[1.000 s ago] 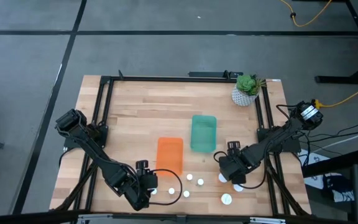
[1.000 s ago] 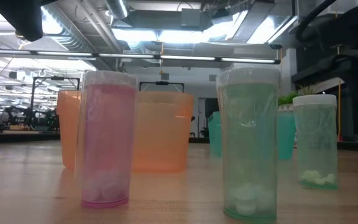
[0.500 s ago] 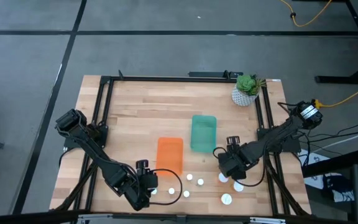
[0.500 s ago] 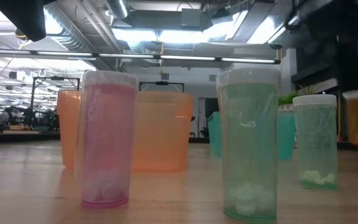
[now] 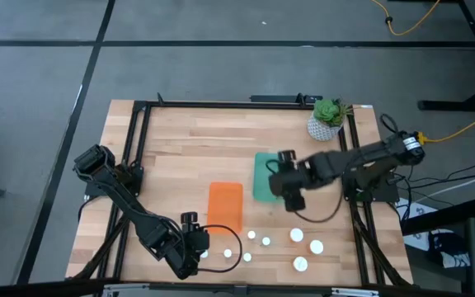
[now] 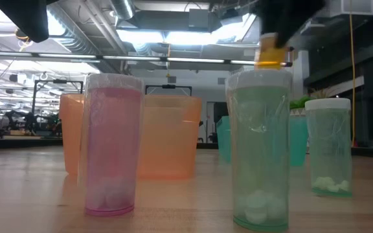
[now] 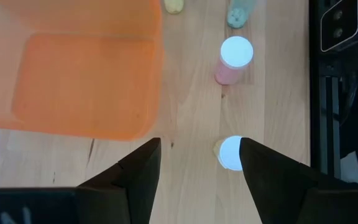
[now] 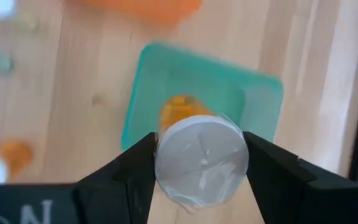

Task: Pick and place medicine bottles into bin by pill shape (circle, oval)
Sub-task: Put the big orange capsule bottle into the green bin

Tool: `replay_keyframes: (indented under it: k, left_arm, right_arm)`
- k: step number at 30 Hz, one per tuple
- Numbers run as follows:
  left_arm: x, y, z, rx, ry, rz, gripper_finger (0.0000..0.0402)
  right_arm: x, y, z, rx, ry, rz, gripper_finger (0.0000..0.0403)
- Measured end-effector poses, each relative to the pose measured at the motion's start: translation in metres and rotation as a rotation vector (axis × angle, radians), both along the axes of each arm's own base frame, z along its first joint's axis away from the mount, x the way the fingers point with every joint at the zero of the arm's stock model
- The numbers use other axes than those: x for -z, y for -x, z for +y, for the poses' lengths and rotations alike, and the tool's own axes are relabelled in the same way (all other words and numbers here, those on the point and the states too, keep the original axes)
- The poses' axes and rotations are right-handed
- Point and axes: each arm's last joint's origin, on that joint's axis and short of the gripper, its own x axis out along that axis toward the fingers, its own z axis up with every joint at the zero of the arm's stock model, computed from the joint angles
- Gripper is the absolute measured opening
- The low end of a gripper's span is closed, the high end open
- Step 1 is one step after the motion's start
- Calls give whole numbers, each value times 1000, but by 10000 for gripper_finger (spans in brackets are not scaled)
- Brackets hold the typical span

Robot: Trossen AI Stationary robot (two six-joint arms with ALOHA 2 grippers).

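Observation:
My right gripper [image 5: 289, 191] is shut on an orange medicine bottle [image 8: 178, 111] with a white cap, held above the teal bin [image 5: 269, 169]. In the low view the bottle [image 6: 271, 55] hangs high above the table. My left gripper [image 5: 193, 247] is open near the table's near edge, beside the orange bin [image 5: 226, 204]. Its fingers stand apart from a small white-capped bottle [image 7: 230, 152]. Several white-capped bottles stand upright on the table, such as a pink one [image 6: 111, 145] and a green one [image 6: 259, 149]. My right gripper pinches the orange bottle between its two fingers at the white cap end [image 8: 166, 163], one finger on each side. The fingers come from above, pointing down. The bottle is lifted clear, cap up, its orange body hanging below the fingers over the teal bin [image 8: 253, 99].
A white plant pot [image 5: 326, 124] stands at the far right corner. A black frame [image 5: 138, 132] runs along the table's edges. Bottles cluster near the near edge, such as one at the right [image 5: 301, 264]. Bare wood lies at the far left.
My right gripper has risen from the bottles at the near right and gone toward the far edge and left, carrying the orange bottle. The bottle stood on the table a second ago; now it is lifted clear over the teal bin.

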Motion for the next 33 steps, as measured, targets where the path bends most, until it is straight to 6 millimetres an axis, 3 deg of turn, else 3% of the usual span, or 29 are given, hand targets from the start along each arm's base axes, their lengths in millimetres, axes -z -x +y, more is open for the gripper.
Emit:
replay_keyframes:
  k: [4,9,16,25,33]
  left_arm:
    - [0,0,0,0,0,0,212]
    - [0,0,0,0,0,0,212]
    - [0,0,0,0,0,-1,212]
    - [0,0,0,0,0,-1,212]
    - [0,0,0,0,0,-1,212]
  right_arm:
    - [13,-15,-28,7,-27,-32,215]
    - [47,-22,-61,49,-39,44,216]
    - [88,-27,-91,62,-26,121,217]
    - [106,-33,-107,92,-78,157,220]
    - [108,-34,-108,122,-84,154,257]
